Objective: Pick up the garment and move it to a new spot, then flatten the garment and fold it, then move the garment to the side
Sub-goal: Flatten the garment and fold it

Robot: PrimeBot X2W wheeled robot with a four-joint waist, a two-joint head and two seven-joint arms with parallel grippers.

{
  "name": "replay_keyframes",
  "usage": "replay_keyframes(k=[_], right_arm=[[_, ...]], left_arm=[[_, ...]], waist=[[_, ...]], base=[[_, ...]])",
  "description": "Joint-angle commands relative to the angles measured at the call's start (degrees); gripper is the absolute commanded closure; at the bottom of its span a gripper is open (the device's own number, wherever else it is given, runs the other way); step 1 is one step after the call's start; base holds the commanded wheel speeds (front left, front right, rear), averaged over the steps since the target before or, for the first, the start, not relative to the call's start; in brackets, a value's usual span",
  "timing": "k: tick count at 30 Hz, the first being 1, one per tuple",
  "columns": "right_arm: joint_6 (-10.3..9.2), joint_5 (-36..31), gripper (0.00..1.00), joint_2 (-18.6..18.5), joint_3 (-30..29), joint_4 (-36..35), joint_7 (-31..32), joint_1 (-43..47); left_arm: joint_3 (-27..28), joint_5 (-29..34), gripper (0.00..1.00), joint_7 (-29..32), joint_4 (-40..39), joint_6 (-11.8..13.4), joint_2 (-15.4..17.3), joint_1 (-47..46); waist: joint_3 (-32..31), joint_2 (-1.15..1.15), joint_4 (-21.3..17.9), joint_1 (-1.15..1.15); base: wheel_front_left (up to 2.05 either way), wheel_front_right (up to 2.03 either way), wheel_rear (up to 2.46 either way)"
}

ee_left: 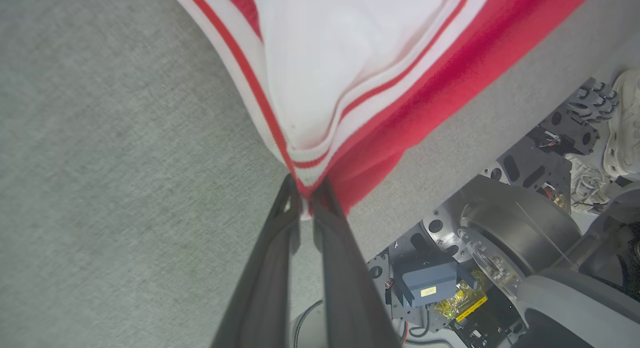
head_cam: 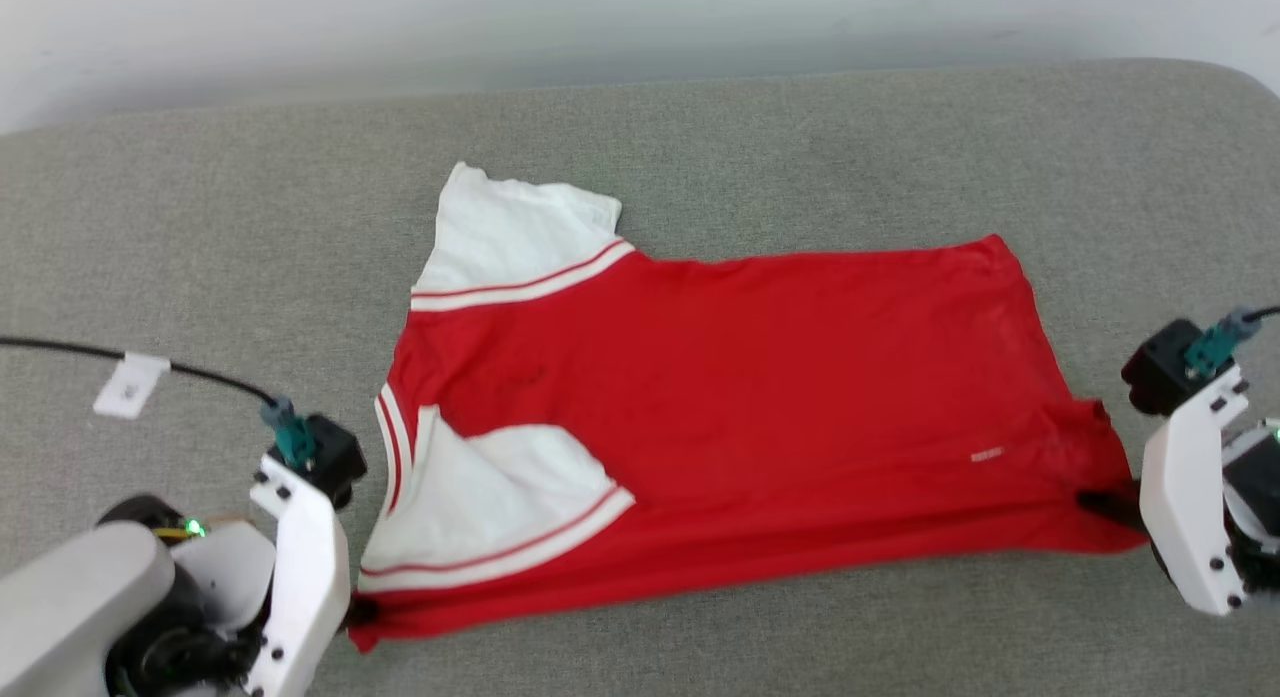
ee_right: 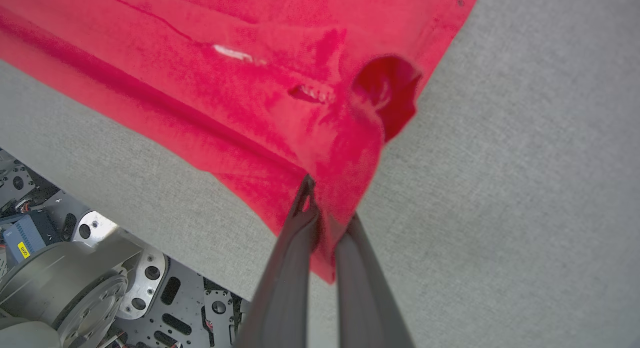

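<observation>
Garment [head_cam: 720,397] lies spread, left gripper [ee_left: 306,190] pinching the striped corner ahead of it, right gripper [ee_right: 327,208] pinching a red hem corner, both tips partly buried in cloth.

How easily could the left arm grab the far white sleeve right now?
Probably not yet: the left gripper has its jaws shut on the garment at its near corner. Nothing blocks the path to the far sleeve.
</observation>
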Motion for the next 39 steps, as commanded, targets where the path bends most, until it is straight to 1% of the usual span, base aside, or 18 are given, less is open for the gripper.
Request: replay_keyframes(k=[1, 3, 8, 9, 10, 12, 14, 15, 17, 19, 21, 25, 28, 31, 34, 39], right_arm=[[-0.07, 0.1, 1.0, -0.7, 0.1, 0.0, 0.1, 1.6], [-0.07, 0.3, 1.0, -0.7, 0.4, 0.3, 0.4, 3.5], [-0.07, 0.2, 1.0, 2.1, 0.6, 3.8, 0.0, 6.9], [-0.07, 0.3, 0.6, 2.8, 0.4, 4.6, -0.3, 7.4], [-0.06, 0.2, 0.0, 3.4, 0.1, 5.1, -1.0, 7.6], [-0.06, -0.3, 0.0, 4.1, -0.6, 5.4, -2.6, 7.6], [-0.06, -1.5, 0.0, 3.7, -1.2, 4.7, -4.7, 7.2], [-0.06, -1.5, 0.0, 3.7, -1.2, 4.7, -4.7, 7.2], [-0.06, -2.8, 0.0, 3.4, -2.5, 3.6, -7.8, 6.5], [-0.06, -4.3, 0.0, 3.3, -4.4, 2.4, -12.0, 6.1], [-0.06, -6.0, 0.0, 3.6, -6.6, 1.4, -16.5, 6.0], [-0.06, -10.8, 0.0, 6.2, -13.0, 0.5, -26.3, 6.0], [-0.06, -15.9, 0.0, 9.0, -18.3, -0.6, -32.2, 7.6], [-0.06, -21.3, 0.0, 12.8, -24.3, -2.8, -36.6, 9.4], [-0.06, -26.4, 0.0, 18.0, -31.2, -6.3, -40.1, 12.8], [-0.06, -34.0, 0.0, 27.1, -40.0, -14.9, -43.1, 19.6]], left_arm=[[-0.3, -0.2, 1.0, -0.4, -0.7, 0.7, 0.7, 1.7], [-0.8, -0.8, 1.0, -0.9, -1.8, 1.5, 1.1, 3.4], [-1.7, -0.9, 1.0, -2.1, -1.3, 2.7, 0.6, 5.9], [-1.8, -0.5, 1.0, -2.3, -1.0, 2.9, 0.4, 6.0], [-1.9, 0.0, 0.02, -2.7, -0.8, 2.9, 0.3, 6.0], [-1.2, 0.3, 0.0, -3.5, -1.0, 2.7, 0.1, 5.2], [-0.7, 0.8, 0.0, -4.3, -1.3, 2.6, 0.5, 4.4], [-0.7, 0.8, 0.0, -4.3, -1.3, 2.6, 0.5, 4.4], [0.1, 1.2, 0.0, -5.1, -1.6, 2.7, 1.1, 3.6], [1.4, 1.4, 0.0, -6.4, -2.0, 3.1, 1.6, 2.6], [3.2, 1.9, 0.0, -8.8, -1.6, 4.2, 1.5, 1.3], [5.5, 5.3, 0.0, -12.9, -0.3, 5.7, 1.2, -1.5], [7.1, 7.2, 0.0, -15.4, 1.7, 6.7, 0.4, -3.7], [8.6, 8.4, 0.0, -17.0, 4.0, 7.3, -0.6, -6.4], [9.3, 9.8, 0.0, -15.9, 6.6, 7.1, -1.1, -10.0], [10.7, 10.4, 0.0, -12.5, 10.5, 6.3, -3.1, -17.1]], waist=[[-0.1, -0.01, -0.2, 0.0], [0.0, -0.01, -0.3, 0.0], [0.7, -0.01, -0.3, 0.0], [0.8, -0.01, -0.3, 0.0], [0.8, -0.01, -0.2, 0.0], [0.6, -0.01, -0.1, 0.0], [0.1, -0.01, 0.1, 0.0], [0.1, -0.01, 0.1, 0.0], [-0.5, -0.01, 0.0, 0.0], [-1.0, -0.01, -0.1, 0.0], [-1.3, -0.01, -0.3, 0.0], [-1.3, -0.01, -1.3, 0.0], [-0.6, -0.01, -2.3, 0.0], [0.7, -0.01, -3.4, 0.0], [2.5, -0.01, -4.4, 0.0], [6.3, -0.01, -6.0, 0.0]], base=[[0.0, 0.0, 0.0], [0.0, 0.0, 0.0], [0.0, 0.0, 0.0], [0.0, 0.0, 0.0], [0.0, 0.0, 0.0], [0.0, 0.0, 0.0], [0.0, 0.0, 0.0], [0.0, 0.0, 0.0], [0.0, 0.0, 0.0], [0.0, 0.0, 0.0], [0.0, 0.0, 0.0], [0.0, 0.0, 0.0], [0.0, 0.0, 0.0], [0.0, 0.0, 0.0], [0.0, 0.0, 0.0], [0.0, 0.0, 0.0]])
